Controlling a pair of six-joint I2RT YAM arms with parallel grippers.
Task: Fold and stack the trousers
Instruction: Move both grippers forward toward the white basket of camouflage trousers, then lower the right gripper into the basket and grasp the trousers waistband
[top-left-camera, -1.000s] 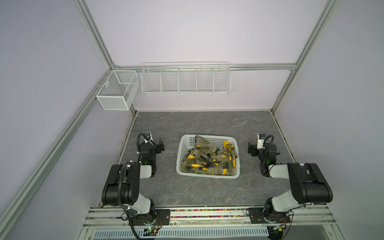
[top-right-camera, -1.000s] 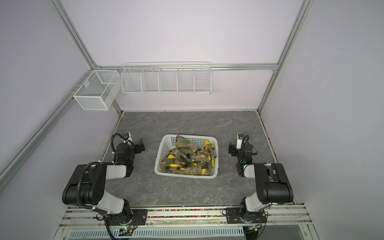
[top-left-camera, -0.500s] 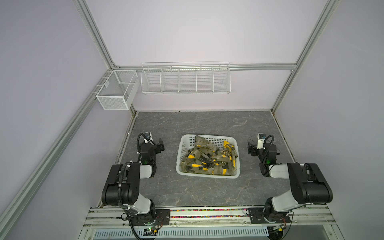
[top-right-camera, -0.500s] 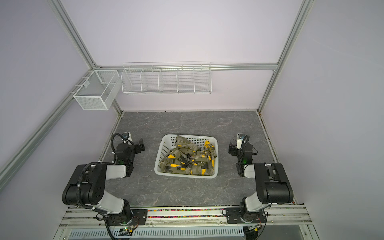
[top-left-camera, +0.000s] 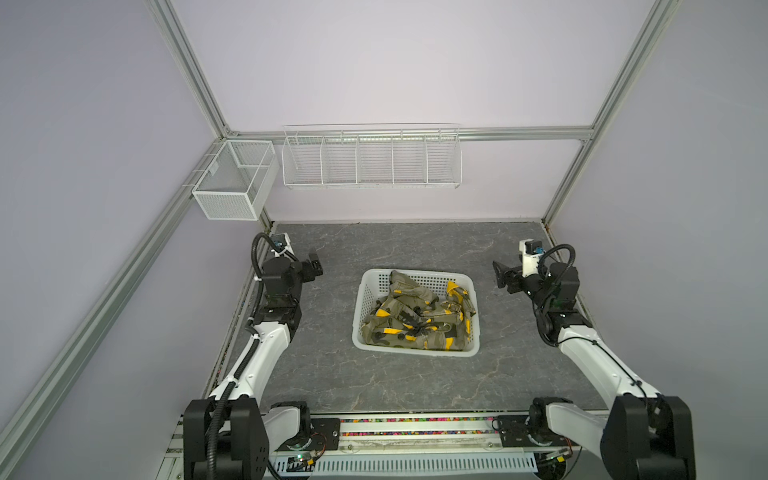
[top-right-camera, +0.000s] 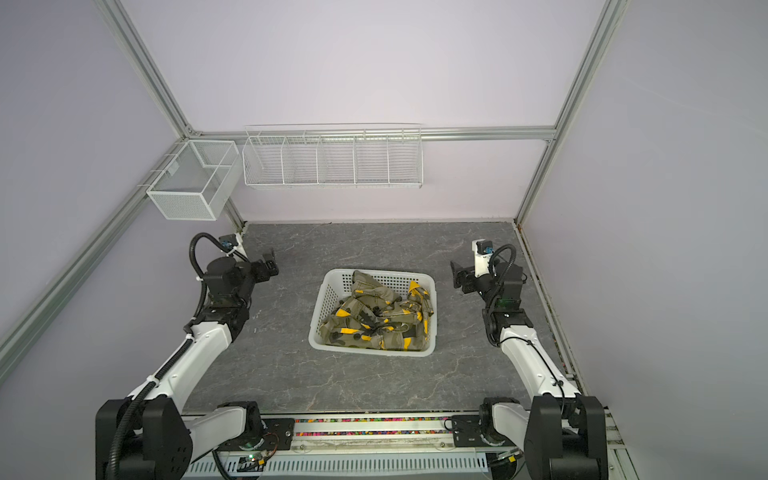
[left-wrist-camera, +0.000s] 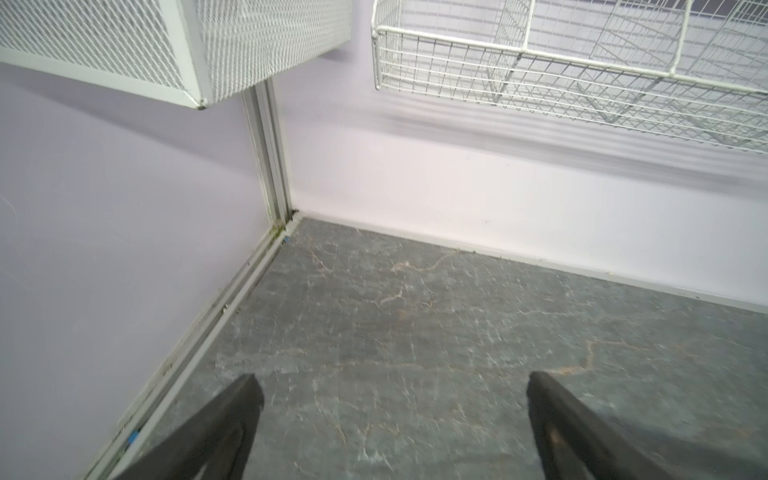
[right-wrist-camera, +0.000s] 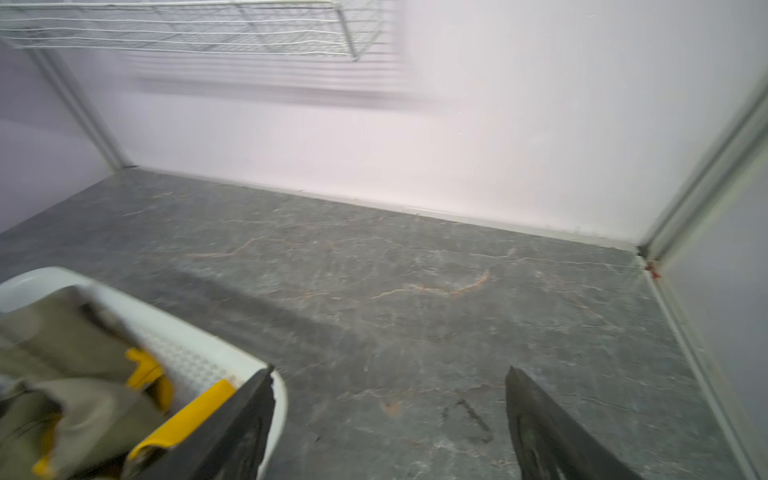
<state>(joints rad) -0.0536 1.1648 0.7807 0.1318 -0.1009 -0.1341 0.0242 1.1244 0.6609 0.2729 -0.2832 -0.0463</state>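
This is looking like a robotics lab test cell rather than a home: plain lilac walls (top-left-camera: 395, 62) and bare aluminium frame posts (top-left-camera: 195, 79) are boxing in a grey marble-patterned counter (top-left-camera: 415, 245). A left arm (top-left-camera: 268, 345) and a right arm (top-left-camera: 590, 353), white and black with cables trailing, are sitting bolted to a slotted rail (top-left-camera: 415, 432) along the front edge. A white wire rack (top-left-camera: 371, 160) and a mesh box (top-left-camera: 232, 183) are hanging from the frame.

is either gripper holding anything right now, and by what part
Nothing is held. The left gripper and right gripper are both open and empty; the trousers lie crumpled in the basket, untouched.
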